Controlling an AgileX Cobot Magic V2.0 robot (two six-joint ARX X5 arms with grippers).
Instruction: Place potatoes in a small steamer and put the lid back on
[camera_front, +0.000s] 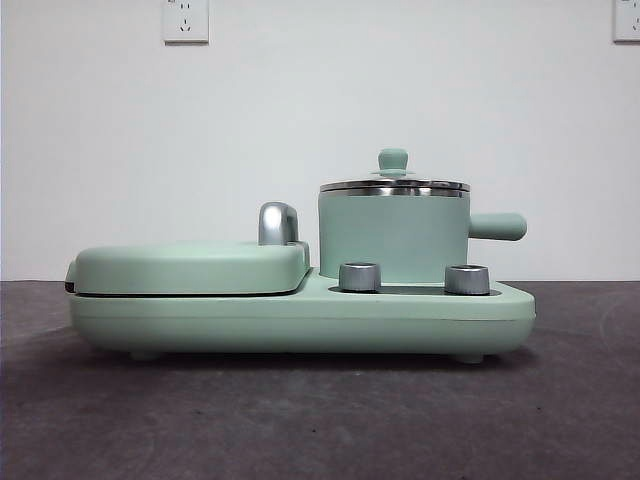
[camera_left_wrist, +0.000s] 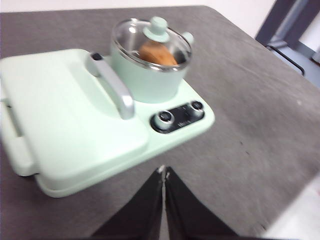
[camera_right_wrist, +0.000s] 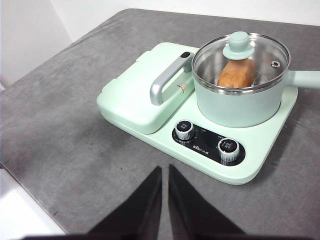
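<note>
The small mint-green steamer (camera_front: 393, 238) (camera_left_wrist: 147, 75) (camera_right_wrist: 239, 102) stands on the right half of the cooker base (camera_front: 300, 318). Its lid (camera_front: 393, 183) (camera_left_wrist: 155, 42) (camera_right_wrist: 241, 60) sits flat on the steel rim, knob up. Through the glass, the orange-brown bread roll (camera_left_wrist: 157, 54) (camera_right_wrist: 236, 73) lies inside the pot. My left gripper (camera_left_wrist: 164, 172) is shut and holds nothing, hanging back from the cooker over the table. Likewise my right gripper (camera_right_wrist: 165, 170) is shut and empty, off the cooker's knob side. Neither arm appears in the front view.
A flat mint-green griddle cover (camera_front: 190, 265) (camera_left_wrist: 65, 115) (camera_right_wrist: 142, 95) with a chrome handle (camera_front: 278, 222) (camera_right_wrist: 167, 80) fills the base's left half. Two steel knobs (camera_front: 360, 276) (camera_front: 466, 279) face forward. The pot's side handle (camera_front: 497, 226) sticks out right. Grey tabletop (camera_front: 320, 420) surrounds the cooker.
</note>
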